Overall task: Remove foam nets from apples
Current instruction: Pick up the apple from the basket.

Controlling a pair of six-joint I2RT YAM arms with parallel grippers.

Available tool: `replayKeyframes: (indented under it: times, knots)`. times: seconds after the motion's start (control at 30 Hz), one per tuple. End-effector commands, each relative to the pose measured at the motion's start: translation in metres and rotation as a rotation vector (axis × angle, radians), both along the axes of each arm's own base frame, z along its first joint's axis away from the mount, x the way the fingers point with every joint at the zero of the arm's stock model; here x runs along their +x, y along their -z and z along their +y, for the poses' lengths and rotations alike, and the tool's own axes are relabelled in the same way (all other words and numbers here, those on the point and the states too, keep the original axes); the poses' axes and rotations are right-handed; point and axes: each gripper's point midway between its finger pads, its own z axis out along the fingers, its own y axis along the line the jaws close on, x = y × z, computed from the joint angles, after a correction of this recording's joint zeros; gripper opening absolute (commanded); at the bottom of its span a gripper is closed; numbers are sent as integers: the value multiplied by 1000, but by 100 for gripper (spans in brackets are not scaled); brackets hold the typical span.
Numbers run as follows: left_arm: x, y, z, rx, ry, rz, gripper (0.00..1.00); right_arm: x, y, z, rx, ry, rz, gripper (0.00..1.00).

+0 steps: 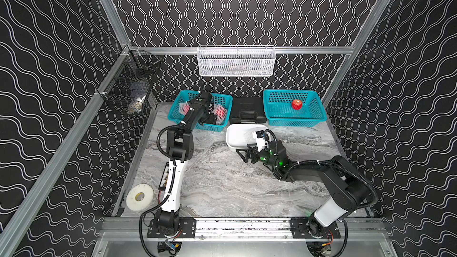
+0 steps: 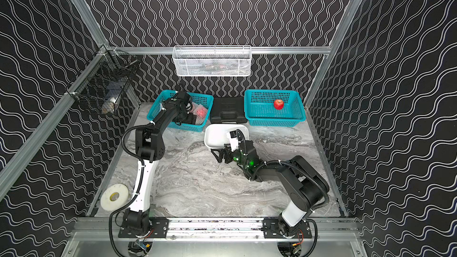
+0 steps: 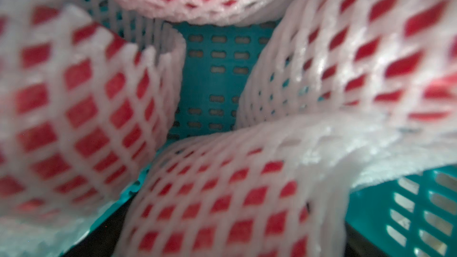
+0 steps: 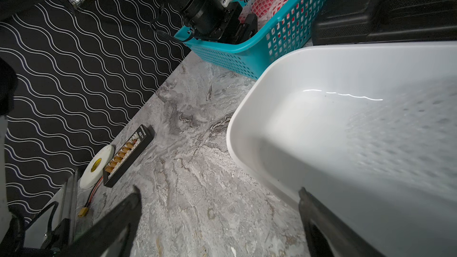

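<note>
My left pincer (image 1: 210, 119) is down inside the left teal basket (image 1: 197, 127), nosed in among the wrapped apples (image 1: 220, 112). Its wrist camera shows little of its fingers, mostly foam nets (image 3: 81, 110) crowding in on all sides, red skin showing through the diamond holes and a patch of basket floor between them. The pincer stands wide, but I cannot tell whether it has caught anything. My right pincer (image 4: 218, 191) waits well apart, low over the marble table (image 1: 222, 184) just beside the white tub (image 1: 237, 133), spread wide and holding nothing. A faint blurred mesh pattern lies over the tub's inside in the right wrist view, perhaps a shed net, but I cannot be sure. Past the black case (image 1: 247, 113), one bare apple (image 1: 296, 104) sits alone in the right teal basket (image 1: 294, 120). I judge one fruit is done and I am picking the next. The next move calls for closing on a single wrapped apple, not on loose foam from two neighbours, then lifting it clear so my right pincer can take the net's free end.
</note>
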Motion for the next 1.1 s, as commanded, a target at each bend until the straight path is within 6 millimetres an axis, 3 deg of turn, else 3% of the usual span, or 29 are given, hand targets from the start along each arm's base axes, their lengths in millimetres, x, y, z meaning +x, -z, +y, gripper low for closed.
replayKeyframes:
  times: [0.0,0.43,0.7,0.9,1.07]
  knots:
    - [-2,-2,-2,-14,-5,-3,86,4,-6,-1,2,15,-21,100]
    - [3,-37,-3,-31,-8,-91,61,5,-5,-3,-3,28,-22,100]
    - [-1,-81,-4,-49,-8,-163,61,4,-8,-4,-2,34,-32,100]
    - [-20,-117,-7,-74,-5,-216,61,4,-11,-6,4,41,-38,100]
    - [-49,-146,-26,-124,14,-290,61,3,-16,-9,6,52,-50,100]
